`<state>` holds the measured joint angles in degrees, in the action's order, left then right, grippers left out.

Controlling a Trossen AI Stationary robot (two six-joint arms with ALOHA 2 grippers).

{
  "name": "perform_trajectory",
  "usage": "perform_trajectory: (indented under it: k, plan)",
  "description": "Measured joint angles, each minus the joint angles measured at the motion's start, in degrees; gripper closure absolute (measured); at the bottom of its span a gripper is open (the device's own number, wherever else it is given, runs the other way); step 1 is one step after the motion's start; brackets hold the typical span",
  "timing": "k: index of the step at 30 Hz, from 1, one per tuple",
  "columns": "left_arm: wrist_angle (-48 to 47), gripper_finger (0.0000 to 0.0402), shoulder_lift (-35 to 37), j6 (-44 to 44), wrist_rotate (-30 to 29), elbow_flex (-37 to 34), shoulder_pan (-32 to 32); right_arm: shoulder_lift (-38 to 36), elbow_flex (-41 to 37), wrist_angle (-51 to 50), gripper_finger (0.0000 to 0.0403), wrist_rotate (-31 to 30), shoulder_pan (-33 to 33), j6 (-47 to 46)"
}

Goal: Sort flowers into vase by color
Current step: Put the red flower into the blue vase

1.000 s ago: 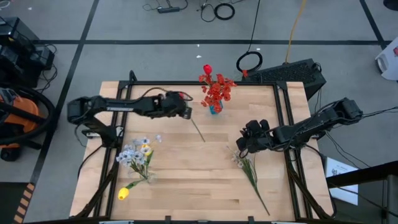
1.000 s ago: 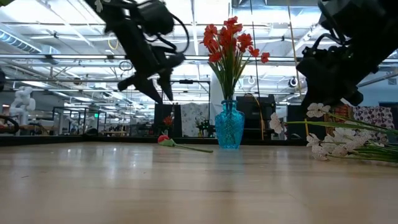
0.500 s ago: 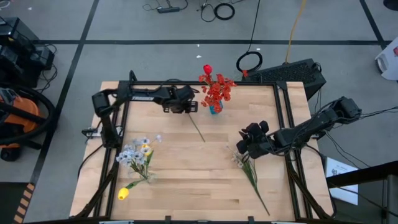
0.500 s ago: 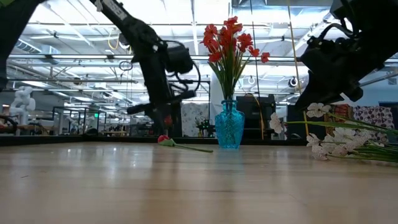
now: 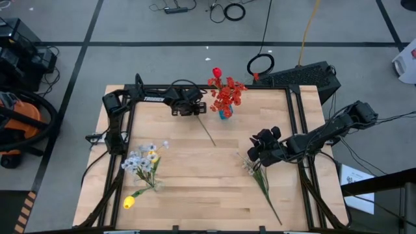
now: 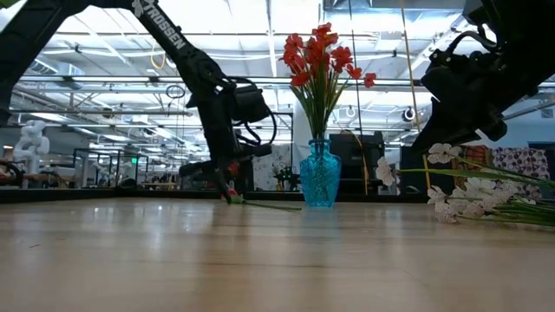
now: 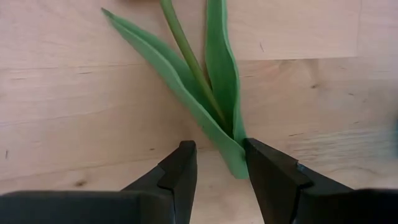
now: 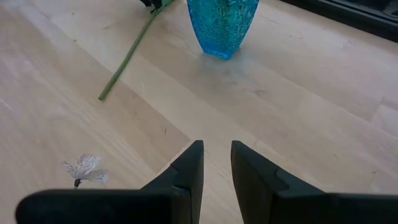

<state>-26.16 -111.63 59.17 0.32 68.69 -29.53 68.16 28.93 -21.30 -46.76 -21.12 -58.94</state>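
Between the spread fingers of the left gripper (image 7: 214, 171), down at the board near the table's (image 5: 195, 188) far edge: the leafy end of a lone green-stemmed flower (image 5: 207, 134), its two long leaves fanning forward from the jaw gap, stem running straight on beyond them. Joined base of the leaves touching the inner face of one finger (image 7: 273, 177); other finger (image 7: 177, 171) just clear of the leaves. Just beside these jaws, toward the table's middle: teal vase (image 5: 225, 113), upright, already filled with red flowers (image 5: 226, 91).

Over at the right gripper (image 8: 216, 163): fingers parted by a narrow gap, nothing between them, hovering above bare wood. Right beneath and beside these jaws: white blossom spray (image 5: 259, 172) lying flat, long stem trailing off toward the near edge; one small pale bloom (image 8: 87, 168) on one of its stems just off one finger. Well ahead of these jaws: the teal vase again, and the lone flower's stem slanting across the boards.

Far from both grippers, at the near left part of the table: mixed white and yellow bunch (image 5: 144, 162) and a single yellow bud (image 5: 130, 201), all standing in a clear vase.
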Motion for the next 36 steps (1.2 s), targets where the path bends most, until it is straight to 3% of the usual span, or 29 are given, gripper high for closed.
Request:
perform_trajectory:
  k: [6,14,29,36]
  plan:
    - [-1.7,0.0279,-0.2,-6.6,1.4,0.1,-1.1,0.0,0.0,0.0,0.033,0.0,0.0,0.0]
    - [-3.7,0.0393,0.1,-16.7,3.0,-0.1,-2.1,0.0,0.0,0.0,0.033,0.0,0.0,0.0]
    - [-8.4,0.0398,6.5,-20.6,2.0,-0.5,2.2,0.0,0.0,0.0,0.033,0.1,0.0,-0.6]
    - [-7.4,0.0397,7.4,-20.7,-1.5,-0.4,3.5,0.0,0.0,0.0,0.033,-0.1,0.0,-1.5]
